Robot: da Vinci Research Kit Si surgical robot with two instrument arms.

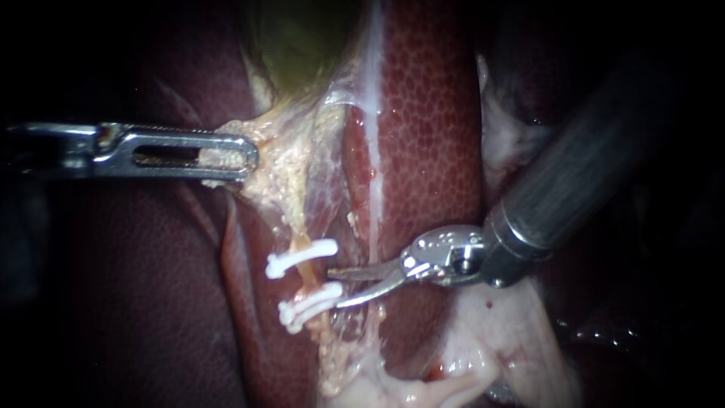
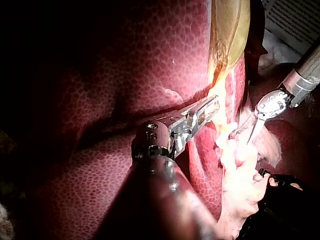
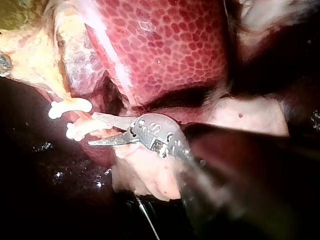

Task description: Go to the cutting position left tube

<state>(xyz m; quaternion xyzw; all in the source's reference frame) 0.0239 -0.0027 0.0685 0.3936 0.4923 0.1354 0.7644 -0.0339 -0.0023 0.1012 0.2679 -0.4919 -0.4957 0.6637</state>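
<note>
Nearest the endoscope, my right instrument (image 1: 335,288) is reaching in from the right on a thick, dark, matte shaft whose upper length is running out of the frame. Its tool, a silver perforated wrist ending in two thin curved blades, is standing open, the jaws parted in a narrow V. The blade tips are lying just beside the thin tan tube (image 1: 305,279), level with the stretch between the upper white plastic clip (image 1: 300,258) and the lower white clips (image 1: 308,304). Whether the tips are touching the tube is hard to make out. The lower clips are looking like a pair pressed together. Pale, wet, glistening tissue (image 1: 483,340) is lying under the shaft.

Farther back, my left instrument (image 1: 245,156) is coming in from the left, its slotted steel tool clamping the yellowish lumpy fat (image 1: 281,180) below the greenish gallbladder (image 1: 302,45). The dark red, finely mottled liver (image 1: 430,128) is bedding everything.

Around it the room is lying in darkness. In the left wrist view a pale lined sheet (image 2: 292,20) is showing beyond the right instrument, blurred and cut off.
</note>
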